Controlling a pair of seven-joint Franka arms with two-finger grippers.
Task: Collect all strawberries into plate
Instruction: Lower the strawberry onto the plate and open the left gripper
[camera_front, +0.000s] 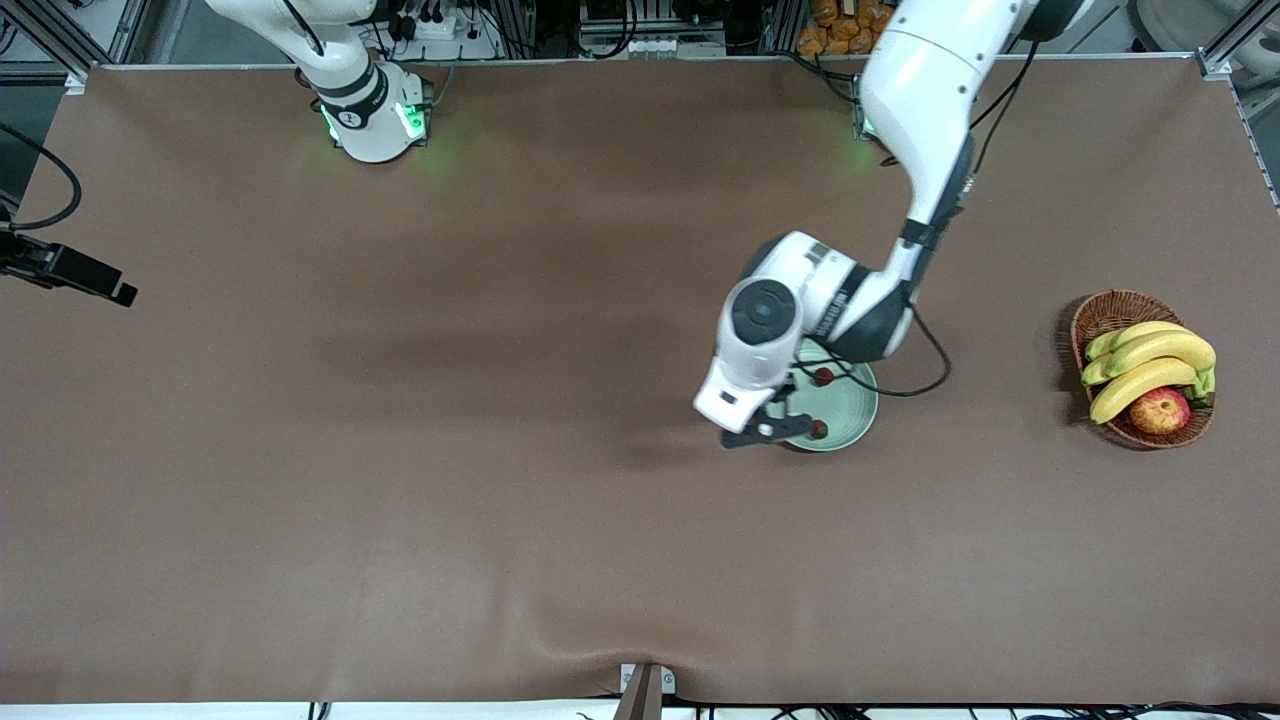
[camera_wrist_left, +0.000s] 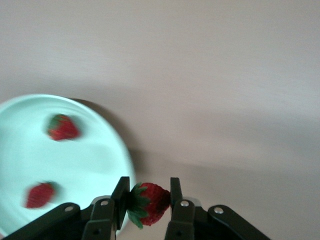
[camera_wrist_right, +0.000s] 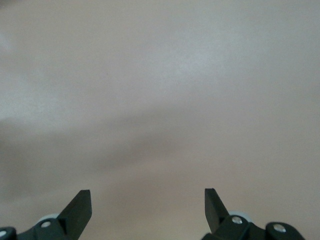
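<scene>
In the left wrist view my left gripper (camera_wrist_left: 148, 186) is shut on a strawberry (camera_wrist_left: 151, 203), red with a green leafy top, held just outside the rim of the pale mint-green plate (camera_wrist_left: 95, 155). Two more strawberries (camera_wrist_left: 62, 127) (camera_wrist_left: 40, 194) lie on the plate. From the front, the left gripper (camera_front: 765, 432) hangs over the plate's (camera_front: 850, 415) edge toward the right arm's end. It hides the held berry, and the two strawberries on the plate (camera_front: 823, 376) (camera_front: 818, 429) show. My right gripper (camera_wrist_right: 147, 197) is open over bare table, and that arm waits.
A brown wicker basket (camera_front: 1110, 310) with bananas (camera_front: 1150, 360) and a red-yellow apple (camera_front: 1160, 410) stands at the left arm's end of the table. A black device (camera_front: 70, 270) juts in at the right arm's end. Brown tabletop surrounds the plate.
</scene>
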